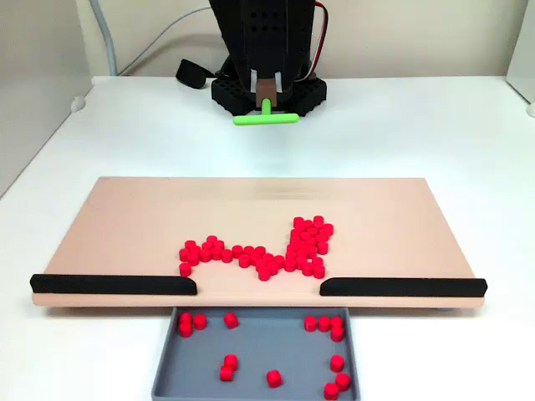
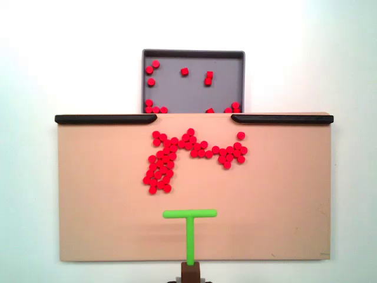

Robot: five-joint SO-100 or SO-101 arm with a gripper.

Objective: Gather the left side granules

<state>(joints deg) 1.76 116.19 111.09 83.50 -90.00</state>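
The tool (image 2: pixel 189 272) seems to pinch the green pusher (image 2: pixel 189 216); it should sweep slowly, flat, behind the granules (image 2: pixel 162 168).

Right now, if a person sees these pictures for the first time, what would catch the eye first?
Probably the bright red granules, clustered in the middle of the tan board near the gap between its two black rails. More lie scattered in the grey tray beyond that gap. Next is the green T-shaped pusher, held in the gripper at the board's opposite edge, apart from the pellets.
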